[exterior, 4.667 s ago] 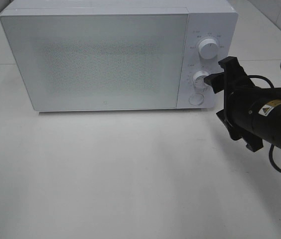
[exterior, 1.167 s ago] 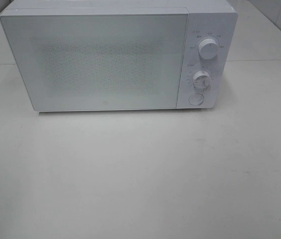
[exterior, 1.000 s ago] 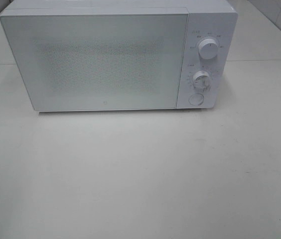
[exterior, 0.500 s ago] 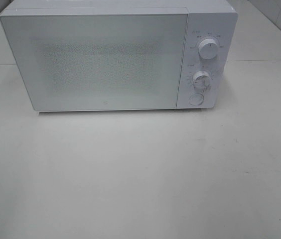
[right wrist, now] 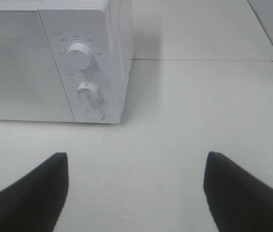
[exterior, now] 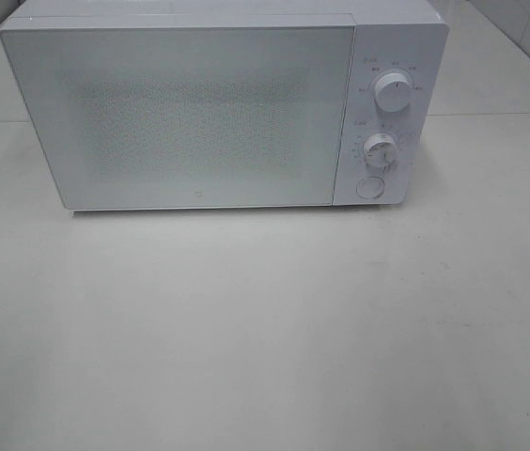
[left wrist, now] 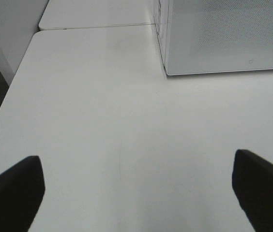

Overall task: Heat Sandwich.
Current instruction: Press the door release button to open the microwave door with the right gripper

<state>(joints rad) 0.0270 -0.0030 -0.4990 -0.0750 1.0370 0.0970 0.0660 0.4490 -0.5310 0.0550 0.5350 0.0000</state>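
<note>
"Two grippers, one oven: what does the high camera show?"

"A white box-shaped microwave oven point(exterior: 199, 113) at the far side of a pale, matt table point(exterior: 265, 338); its frosted, speckled door point(exterior: 185, 117) is shut flush with the front; neither arm appears in that view."

"And the controls?"

"They sit on the panel point(exterior: 392, 122) at the oven's right end: a large white upper knob point(exterior: 393, 94); a smaller white lower knob point(exterior: 379, 150) below it; a round, flat white button point(exterior: 369, 187) lowest, closest to the table."

"Where do the arms stand?"

"The left gripper point(left wrist: 136, 193), seen from its own wrist, is over bare table on the near side of the oven's left front corner, apart from it; its two black fingers point(left wrist: 10, 193) stand spread wide with nothing between them. The right gripper point(right wrist: 136, 193) faces the control panel from the near side, well apart from it; its black fingers point(right wrist: 243, 193) are likewise parted, with only table top between them."

"And the sandwich?"

"None of the three views shows it; nothing can be made out through the door, so its place cannot be told."
</note>
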